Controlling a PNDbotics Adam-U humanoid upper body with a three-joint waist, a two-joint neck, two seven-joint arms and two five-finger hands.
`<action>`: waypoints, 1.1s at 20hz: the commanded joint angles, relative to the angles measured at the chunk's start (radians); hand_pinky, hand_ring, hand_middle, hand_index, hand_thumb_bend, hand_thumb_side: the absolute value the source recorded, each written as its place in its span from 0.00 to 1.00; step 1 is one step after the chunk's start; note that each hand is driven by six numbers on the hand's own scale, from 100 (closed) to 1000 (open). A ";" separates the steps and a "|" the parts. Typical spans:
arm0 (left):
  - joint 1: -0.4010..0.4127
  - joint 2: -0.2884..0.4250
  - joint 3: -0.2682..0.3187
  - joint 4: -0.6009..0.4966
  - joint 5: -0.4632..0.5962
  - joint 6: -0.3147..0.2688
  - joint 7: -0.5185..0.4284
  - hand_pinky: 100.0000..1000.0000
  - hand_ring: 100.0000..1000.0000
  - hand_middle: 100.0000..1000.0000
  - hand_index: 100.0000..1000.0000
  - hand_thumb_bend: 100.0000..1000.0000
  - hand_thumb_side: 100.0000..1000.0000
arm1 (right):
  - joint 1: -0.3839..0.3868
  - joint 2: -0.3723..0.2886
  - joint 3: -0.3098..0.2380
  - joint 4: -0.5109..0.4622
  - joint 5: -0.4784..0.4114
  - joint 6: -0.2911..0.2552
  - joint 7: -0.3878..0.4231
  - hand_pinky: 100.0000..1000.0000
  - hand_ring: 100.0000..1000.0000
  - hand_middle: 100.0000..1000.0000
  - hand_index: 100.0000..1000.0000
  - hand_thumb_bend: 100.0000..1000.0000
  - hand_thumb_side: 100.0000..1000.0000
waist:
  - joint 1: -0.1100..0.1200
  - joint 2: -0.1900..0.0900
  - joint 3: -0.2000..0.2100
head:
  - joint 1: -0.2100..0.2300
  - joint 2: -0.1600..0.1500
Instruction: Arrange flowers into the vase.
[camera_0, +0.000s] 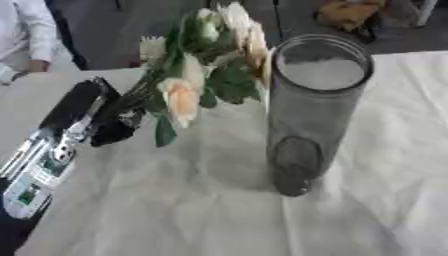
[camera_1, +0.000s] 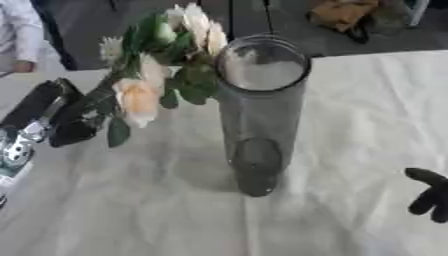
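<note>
Left hand (camera_0: 105, 125) grips flowers (camera_0: 206, 60) just beside upright vase (camera_0: 311, 110).

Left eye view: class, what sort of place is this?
Probably an indoor demonstration or lab room: a table under a creased white cloth, a dark floor behind, and the left hand holding flowers beside a glass vase.

I count one clear glass vase (camera_0: 315, 112) standing on the white cloth (camera_0: 201, 210). I see one bunch of flowers (camera_0: 206, 60), with about five pale blooms that I can separate. Two robot hands show: my left hand (camera_0: 109, 125) at the stems, my right hand (camera_1: 430, 195) at the right edge.
</note>
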 joint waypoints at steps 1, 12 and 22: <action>-0.008 0.043 0.047 -0.084 0.046 0.033 0.022 0.00 0.00 0.00 0.01 0.00 0.51 | -0.002 -0.013 -0.006 -0.019 -0.014 -0.008 0.002 0.87 0.52 0.41 0.66 0.00 1.00 | -0.014 -0.023 0.003 | -0.002 0.002; -0.044 0.035 0.117 -0.219 0.196 0.126 0.026 0.00 0.00 0.00 0.01 0.00 0.58 | 0.008 -0.019 -0.008 -0.019 -0.030 -0.009 -0.004 0.86 0.52 0.41 0.66 0.00 1.00 | -0.016 -0.041 0.001 | 0.001 0.009; -0.093 0.005 0.138 -0.292 0.329 0.193 0.037 0.00 0.00 0.00 0.01 0.00 0.67 | 0.017 -0.038 -0.004 -0.019 -0.060 0.001 -0.016 0.85 0.52 0.42 0.66 0.00 1.00 | -0.003 -0.077 -0.015 | 0.009 0.037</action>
